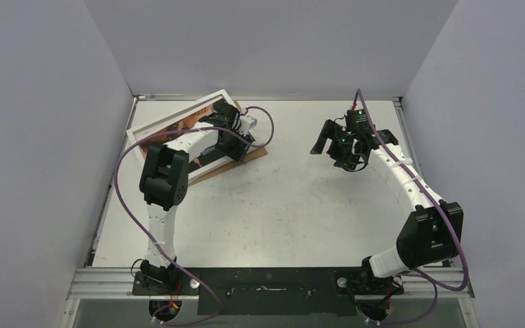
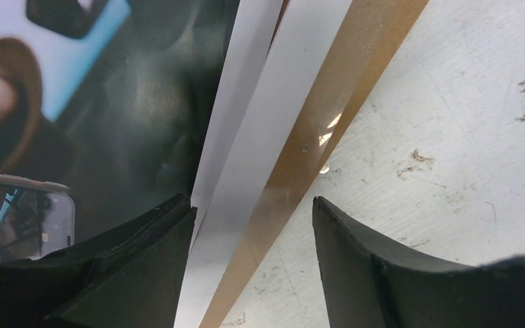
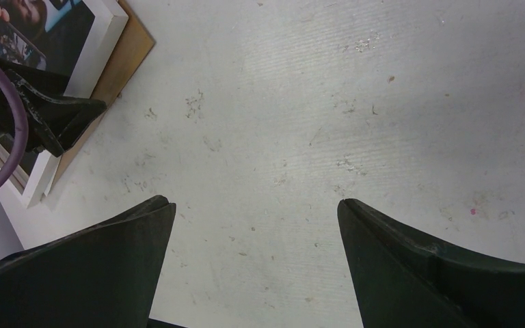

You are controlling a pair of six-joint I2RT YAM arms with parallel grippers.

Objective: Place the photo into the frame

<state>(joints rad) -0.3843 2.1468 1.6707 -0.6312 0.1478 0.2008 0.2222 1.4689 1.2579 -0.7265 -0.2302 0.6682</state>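
Frame is at the upper left of the top view, lying at an angle on the table with its pale rim showing. Photo shows inside that rim, brown-orange with dark bluish bits and a white border. I can't tell if it's properly seated or just lying there. Brown hardboard pokes out from under the frame's lower right side.

My left gripper is down over that edge, partway apart and straddling the white edge and the hardboard strip. One finger sits right at the photo's border and the other is over the table with a gap to the board, so it's not clamped on anything.

My right gripper is at the upper right of the top view, well apart from the frame. Its jaws are wide over the table, holding nothing.
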